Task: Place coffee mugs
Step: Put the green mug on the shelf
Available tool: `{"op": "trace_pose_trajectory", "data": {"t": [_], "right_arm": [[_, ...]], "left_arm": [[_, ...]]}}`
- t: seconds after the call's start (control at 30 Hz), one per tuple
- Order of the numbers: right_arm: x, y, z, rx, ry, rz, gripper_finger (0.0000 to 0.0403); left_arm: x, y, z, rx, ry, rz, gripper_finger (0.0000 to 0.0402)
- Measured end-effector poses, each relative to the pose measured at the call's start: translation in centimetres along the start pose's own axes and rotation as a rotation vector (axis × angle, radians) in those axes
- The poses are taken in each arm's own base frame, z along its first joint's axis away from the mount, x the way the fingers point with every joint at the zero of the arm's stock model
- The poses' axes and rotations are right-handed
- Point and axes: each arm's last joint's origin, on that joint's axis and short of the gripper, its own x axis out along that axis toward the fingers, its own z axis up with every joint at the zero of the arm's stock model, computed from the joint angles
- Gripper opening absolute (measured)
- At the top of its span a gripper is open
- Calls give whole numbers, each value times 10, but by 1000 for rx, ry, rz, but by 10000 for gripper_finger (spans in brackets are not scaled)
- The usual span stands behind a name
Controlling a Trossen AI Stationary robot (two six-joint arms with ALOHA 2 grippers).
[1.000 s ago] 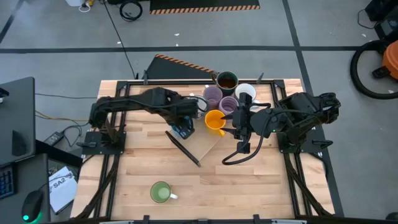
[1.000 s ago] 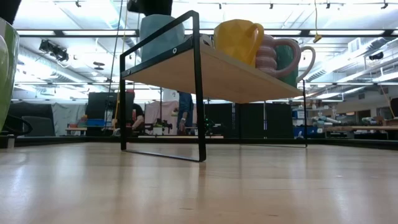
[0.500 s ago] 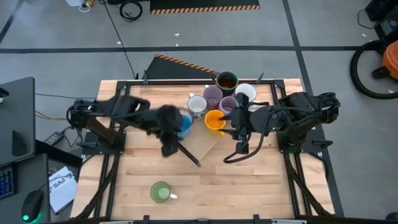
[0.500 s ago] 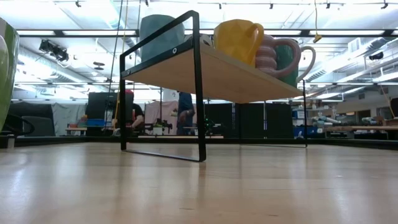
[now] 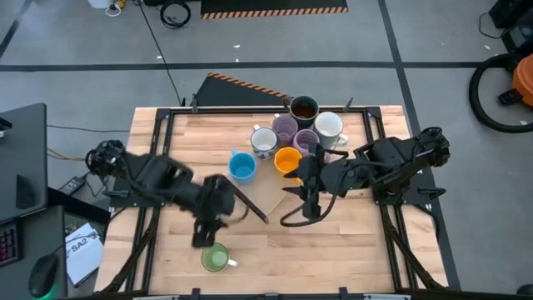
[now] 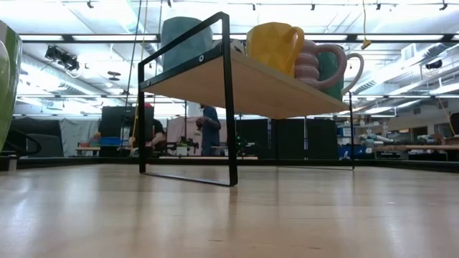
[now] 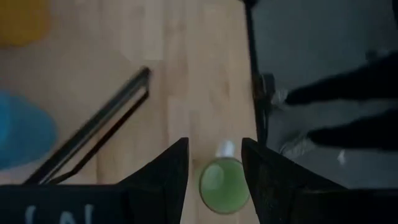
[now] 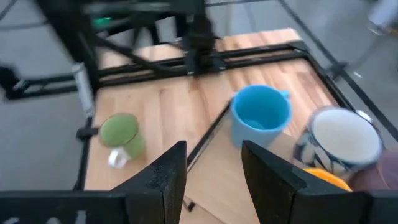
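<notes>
Eight mugs, seven clustered, one green mug (image 5: pixel 215 257) alone; left hand (image 5: pixel 201 237) and right hand (image 5: pixel 307 208) spread, empty.

Wooden table (image 5: pixel 333 250), green mug (image 5: pixel 216 258) near its front edge, black-framed shelf (image 5: pixel 271 193) holding seven mugs

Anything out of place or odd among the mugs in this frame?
One thing: the green mug stands alone on the table near its front edge, while the blue mug, orange mug and the others cluster on the raised shelf. The open left gripper hovers beside it. Nothing spilled or tipped.
</notes>
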Motion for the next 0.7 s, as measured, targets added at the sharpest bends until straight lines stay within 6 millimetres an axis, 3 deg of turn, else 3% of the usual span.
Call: {"op": "trace_pose_trajectory", "data": {"t": [0.2, 0.37, 0.7], "right_arm": [[9, 9, -10, 198, -16, -89, 160], [24, 25, -24, 293, 4, -112, 160], [60, 52, -38, 351, 32, -107, 160]], "left_arm": [[2, -47, -27, 184, 44, -29, 155], [15, -77, -50, 319, 90, 73, 156], [43, -111, -75, 218, 144, 150, 156]]}}
